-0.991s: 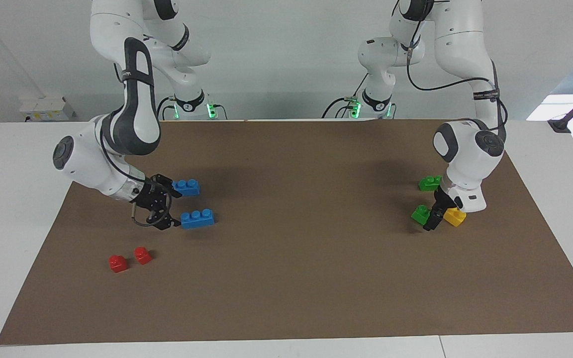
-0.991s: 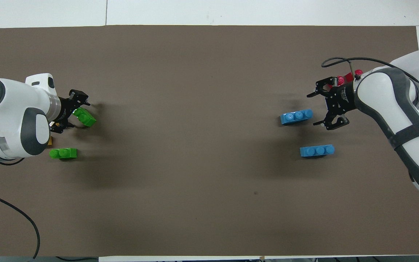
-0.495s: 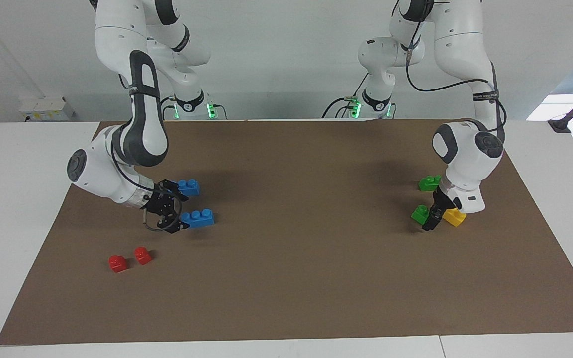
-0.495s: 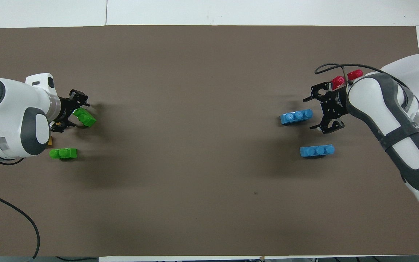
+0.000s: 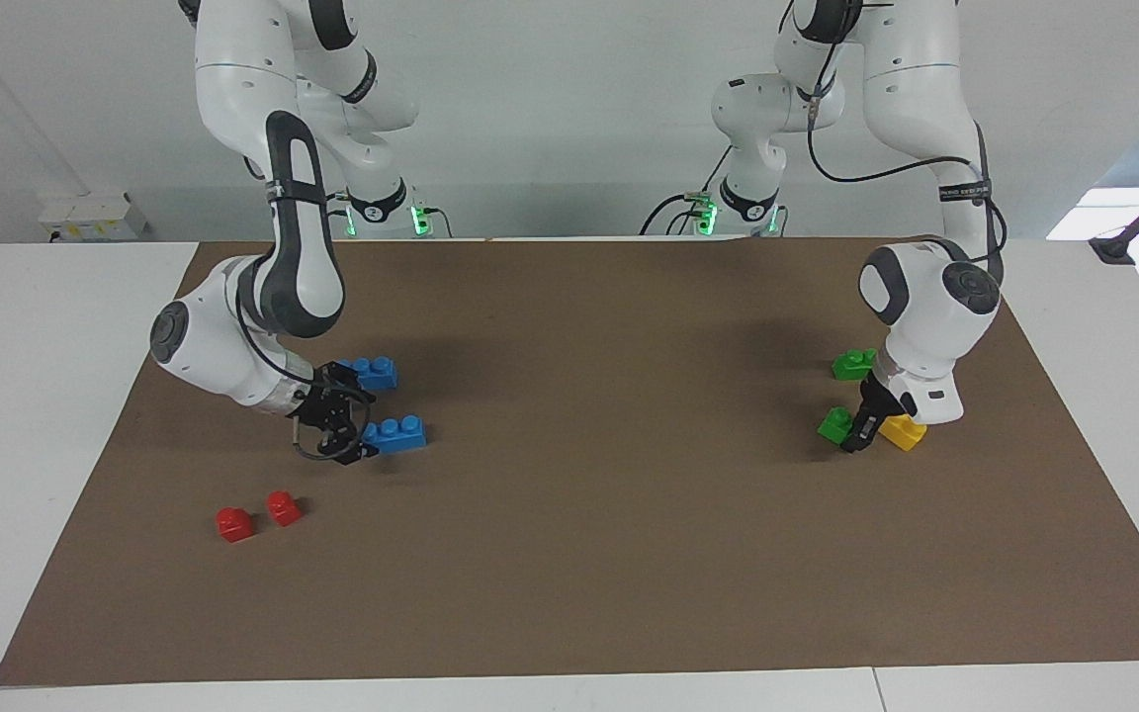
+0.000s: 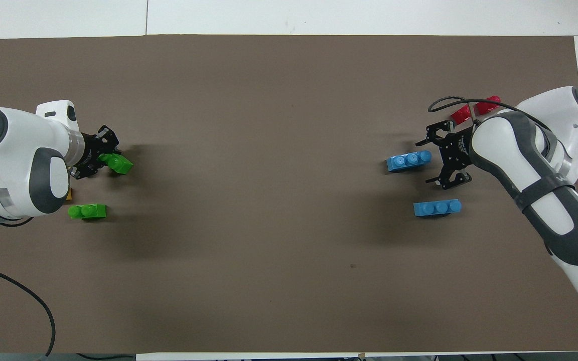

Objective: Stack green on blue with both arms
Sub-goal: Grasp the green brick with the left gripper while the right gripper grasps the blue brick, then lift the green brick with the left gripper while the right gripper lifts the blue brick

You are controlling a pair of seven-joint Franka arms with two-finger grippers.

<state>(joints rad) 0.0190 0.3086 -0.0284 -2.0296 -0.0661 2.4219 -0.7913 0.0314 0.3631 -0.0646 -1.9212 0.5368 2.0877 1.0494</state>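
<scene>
Two green bricks lie at the left arm's end of the brown mat. My left gripper is down at the mat, shut on the green brick that is farther from the robots. The other green brick lies loose, nearer to the robots. Two long blue bricks lie at the right arm's end. My right gripper is open, low at the end of the farther blue brick. The nearer blue brick lies apart.
A yellow brick sits right beside the left gripper, mostly hidden under the arm from overhead. Two small red bricks lie farther from the robots than the blue ones. The brown mat covers the table.
The left gripper has closed on the green brick, which turned a little. The right arm has shifted closer to the farther blue brick's end, its jaws still open.
</scene>
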